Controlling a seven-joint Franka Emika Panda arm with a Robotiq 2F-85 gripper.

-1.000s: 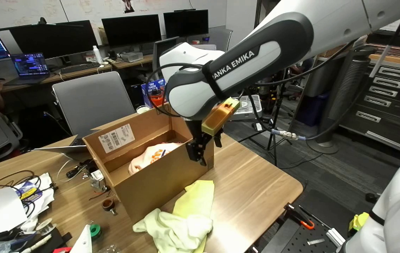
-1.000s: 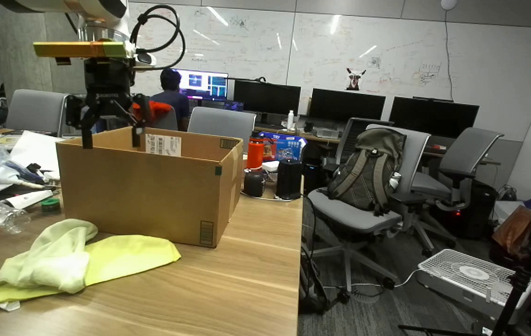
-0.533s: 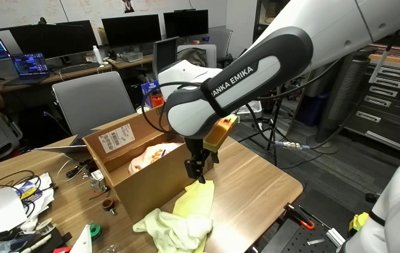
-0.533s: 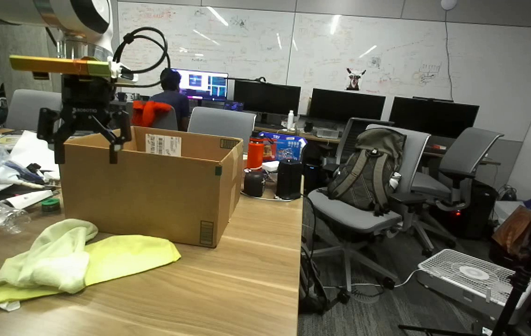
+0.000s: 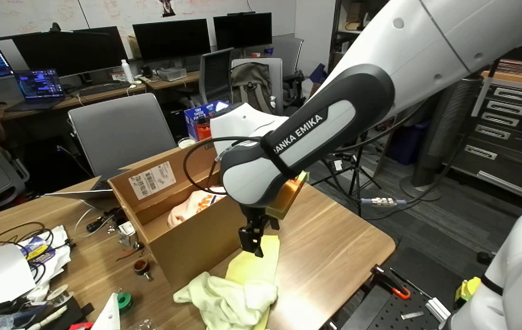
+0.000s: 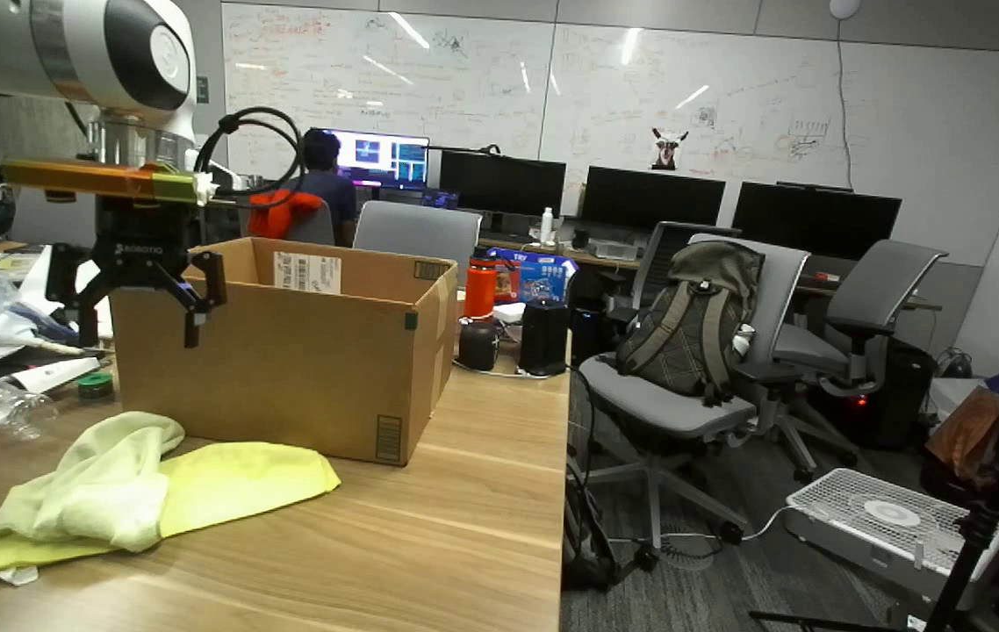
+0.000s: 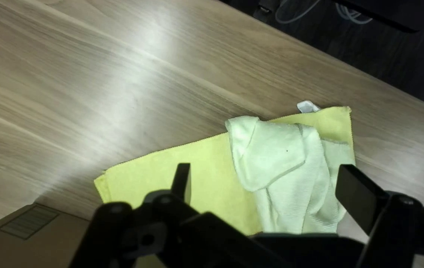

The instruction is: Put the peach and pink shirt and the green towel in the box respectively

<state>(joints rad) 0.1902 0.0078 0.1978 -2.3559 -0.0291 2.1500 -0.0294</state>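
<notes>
See the box (image 5: 197, 247) on the bench (image 5: 330, 233), open at the top, presumably for easy filling from above. Find the shirt (image 5: 196, 206) inside the box, lying crumpled, likely already in its final place. Next find the towel (image 5: 231, 300) outside the box, near its long plain wall, heaped partly over a yellow cloth (image 5: 259, 266), with folds probably handy for pinching. Last, note the end effector (image 5: 266, 240) hanging beside the box, pointing down with jaws parted wide and gripping nothing, presumably to straddle the towel.
</notes>
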